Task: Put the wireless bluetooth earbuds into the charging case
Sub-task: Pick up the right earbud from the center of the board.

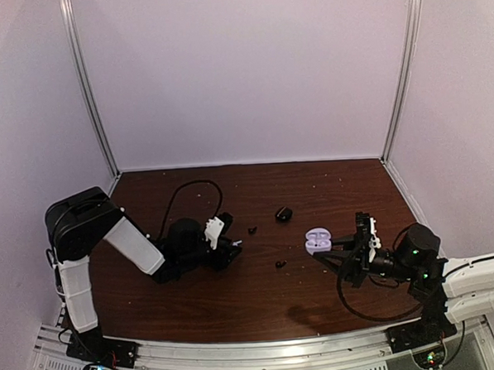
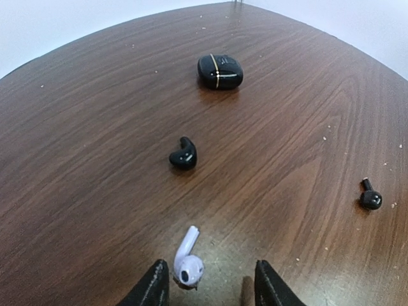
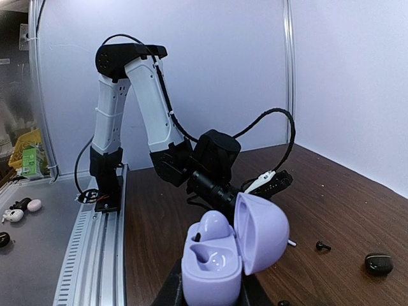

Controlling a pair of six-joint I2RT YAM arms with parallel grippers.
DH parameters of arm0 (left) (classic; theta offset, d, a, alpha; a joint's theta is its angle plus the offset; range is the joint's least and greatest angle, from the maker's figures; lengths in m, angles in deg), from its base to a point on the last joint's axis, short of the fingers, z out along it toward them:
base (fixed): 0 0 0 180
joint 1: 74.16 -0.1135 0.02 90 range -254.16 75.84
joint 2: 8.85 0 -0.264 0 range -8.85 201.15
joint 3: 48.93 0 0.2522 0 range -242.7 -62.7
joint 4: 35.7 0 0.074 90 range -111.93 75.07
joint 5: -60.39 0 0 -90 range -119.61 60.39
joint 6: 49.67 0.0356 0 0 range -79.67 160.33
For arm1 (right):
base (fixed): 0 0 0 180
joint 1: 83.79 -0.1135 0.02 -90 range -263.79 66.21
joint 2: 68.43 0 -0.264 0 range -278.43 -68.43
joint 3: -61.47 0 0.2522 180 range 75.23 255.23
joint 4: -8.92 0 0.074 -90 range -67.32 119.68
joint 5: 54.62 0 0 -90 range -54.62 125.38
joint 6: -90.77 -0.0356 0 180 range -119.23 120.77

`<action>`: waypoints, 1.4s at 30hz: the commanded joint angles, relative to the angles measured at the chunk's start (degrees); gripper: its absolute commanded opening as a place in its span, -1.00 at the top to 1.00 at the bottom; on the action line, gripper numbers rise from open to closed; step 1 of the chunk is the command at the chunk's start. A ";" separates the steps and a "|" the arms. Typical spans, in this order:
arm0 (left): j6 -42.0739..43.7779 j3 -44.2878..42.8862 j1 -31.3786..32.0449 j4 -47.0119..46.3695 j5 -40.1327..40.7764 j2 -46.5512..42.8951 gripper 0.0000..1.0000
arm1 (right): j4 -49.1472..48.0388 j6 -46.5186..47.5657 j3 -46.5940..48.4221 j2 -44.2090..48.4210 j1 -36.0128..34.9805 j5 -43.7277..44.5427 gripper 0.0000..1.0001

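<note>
left gripper [image 2: 207, 288] half-open around pale earbud [image 2: 188, 265]

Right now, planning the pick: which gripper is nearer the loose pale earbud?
Left. The left gripper straddles the pale earbud; the right gripper holds the lavender case, well away.

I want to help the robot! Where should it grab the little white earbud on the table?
Take the white earbud by its fat round head, probably from above. It lies flat, thin stem pointing away, and the left gripper has its jaws open either side, so closing pinches the widest part.
</note>
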 commanded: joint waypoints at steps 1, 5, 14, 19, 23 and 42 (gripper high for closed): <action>1.79 -3.40 -0.31 3.26 -0.19 1.78 0.06 | -0.03 -0.53 -0.84 0.73 0.66 -0.30 0.81; 1.43 -3.75 -0.30 4.19 0.36 2.53 0.11 | 0.05 -0.46 -0.80 0.64 0.75 -0.40 0.81; 2.25 -3.34 -0.52 4.36 0.50 3.51 0.20 | 0.13 -0.48 -0.84 0.58 0.83 -0.70 0.81; 2.39 -4.17 -1.65 5.34 0.26 3.89 0.28 | 0.28 -0.37 -0.84 0.53 0.83 -0.55 0.81; 3.04 -4.67 -1.88 5.96 0.11 3.95 0.33 | 0.41 -0.29 -0.84 0.55 0.83 -0.44 0.81; 4.56 -3.49 -1.89 9.94 -1.64 -2.29 0.67 | -0.29 0.12 -0.71 -1.43 0.78 -0.42 0.80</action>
